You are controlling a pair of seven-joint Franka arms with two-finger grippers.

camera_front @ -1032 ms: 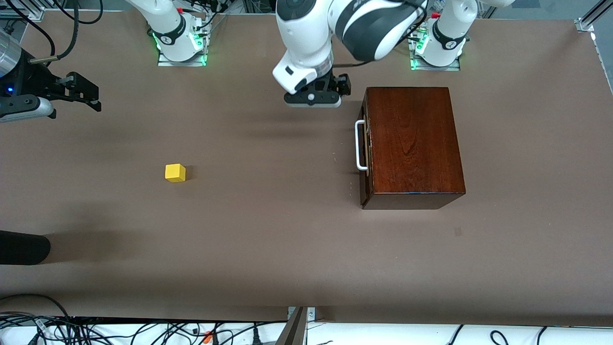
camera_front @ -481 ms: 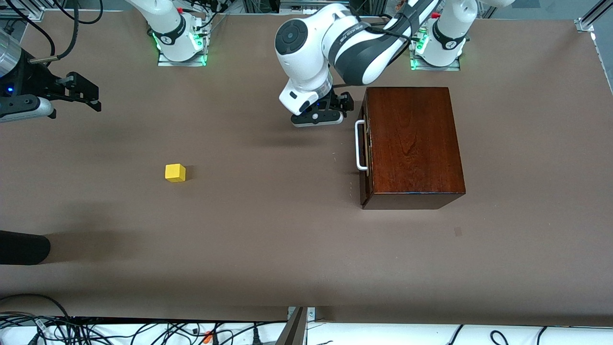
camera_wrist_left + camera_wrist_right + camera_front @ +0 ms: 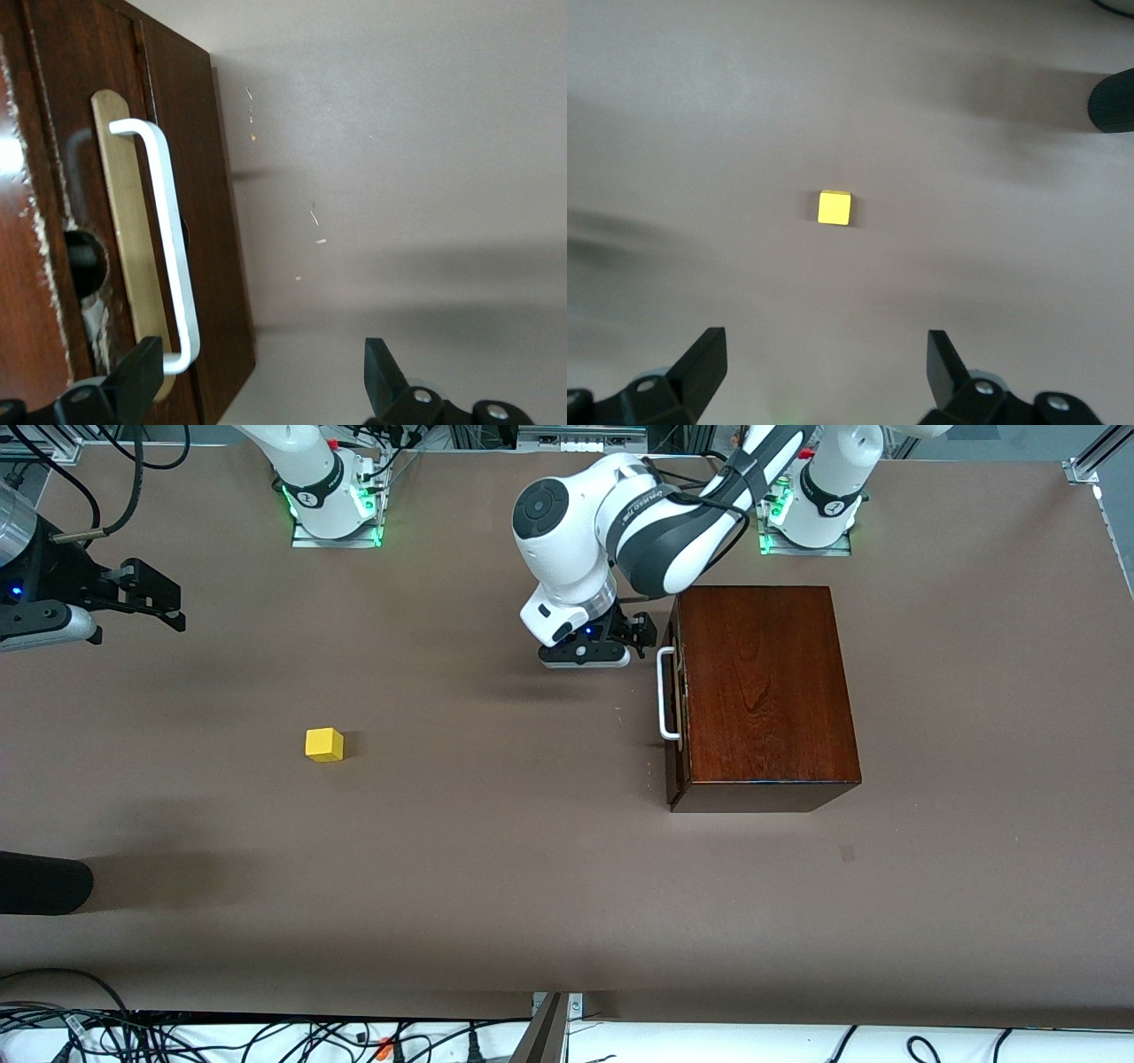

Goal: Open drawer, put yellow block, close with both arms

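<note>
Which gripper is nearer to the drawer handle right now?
Left. The left gripper is open beside the white handle of the shut drawer, not touching it. The right gripper waits, open, at the right arm's end of the table.

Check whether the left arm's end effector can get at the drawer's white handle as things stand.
Probably yes. The left end effector hangs open beside the handle, near its end, with bare table in front of the closed drawer and nothing between them.

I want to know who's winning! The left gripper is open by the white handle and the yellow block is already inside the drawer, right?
Not quite. The front view shows the yellow block on the table, toward the right arm's end; the drawer is shut. The left gripper is open by the white handle.
</note>
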